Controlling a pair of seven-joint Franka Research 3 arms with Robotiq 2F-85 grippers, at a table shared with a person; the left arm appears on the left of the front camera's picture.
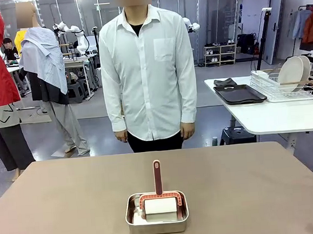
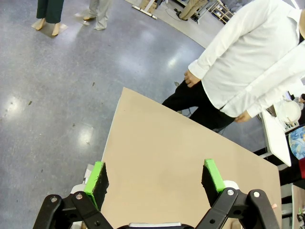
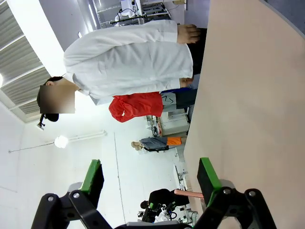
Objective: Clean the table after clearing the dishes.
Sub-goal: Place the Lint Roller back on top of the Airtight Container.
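Looking across from the front, I see the brownish surface (image 1: 71, 205) bare except for a small steel pan (image 1: 156, 213) near my edge at the middle. A lint roller (image 1: 160, 202) with a red handle sits in the pan, the handle pointing straight up, and a person (image 1: 147, 69) in a white shirt stands at the far side with arms down. On my left wrist camera, the left tool (image 2: 155, 180) hangs with its green pads (image 2: 95, 178) spread wide, gripping nothing, above the surface's corner and the floor. My right wrist camera shows the right tool (image 3: 152, 179) likewise spread and empty; the roller's handle peeks beside one pad.
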